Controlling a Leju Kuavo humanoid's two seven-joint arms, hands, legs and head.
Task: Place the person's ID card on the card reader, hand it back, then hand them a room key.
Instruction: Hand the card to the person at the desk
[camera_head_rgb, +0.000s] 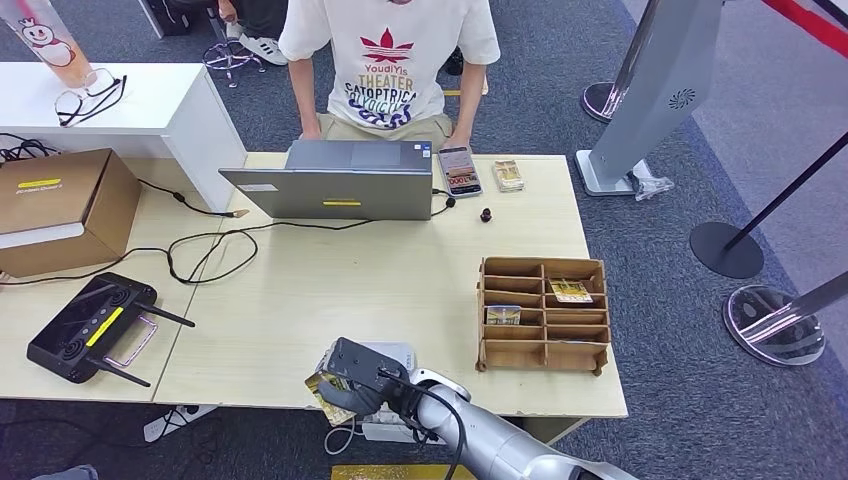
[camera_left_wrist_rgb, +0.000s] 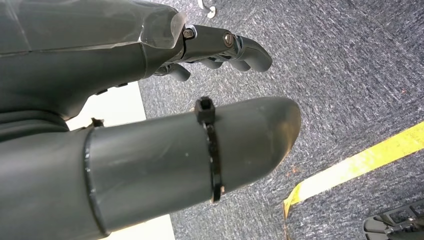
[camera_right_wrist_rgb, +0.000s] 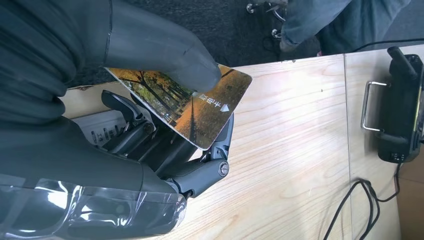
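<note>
From the head view, the right hand (camera_head_rgb: 352, 378) sits at the near edge of the tabletop (camera_head_rgb: 330, 290), holding a card (camera_head_rgb: 328, 396) over a pale grey card reader (camera_head_rgb: 395, 352) just beside it. The person (camera_head_rgb: 388, 62) sits across, behind the laptop (camera_head_rgb: 340, 180), so a hand-back would mean reaching well forward over the wood. The wooden organiser (camera_head_rgb: 545, 313) with a few cards in its slots lies to the right, nearer this arm than the other.

The left wrist view looks down at grey carpet (camera_left_wrist_rgb: 345, 65) with a yellow line; the left hand (camera_left_wrist_rgb: 220, 47) hangs there with fingers (camera_left_wrist_rgb: 250, 50) loosely curled, holding nothing.

In the right wrist view, the thumb presses the card (camera_right_wrist_rgb: 200, 107) — printed with autumn trees — against the dark fingers (camera_right_wrist_rgb: 200, 175) beneath. Its long axis slants outward from the palm, clear of the wood. The grey slotted reader (camera_right_wrist_rgb: 100, 127) shows just behind the fingers, so I judge the card is at or barely off the reader.
</note>
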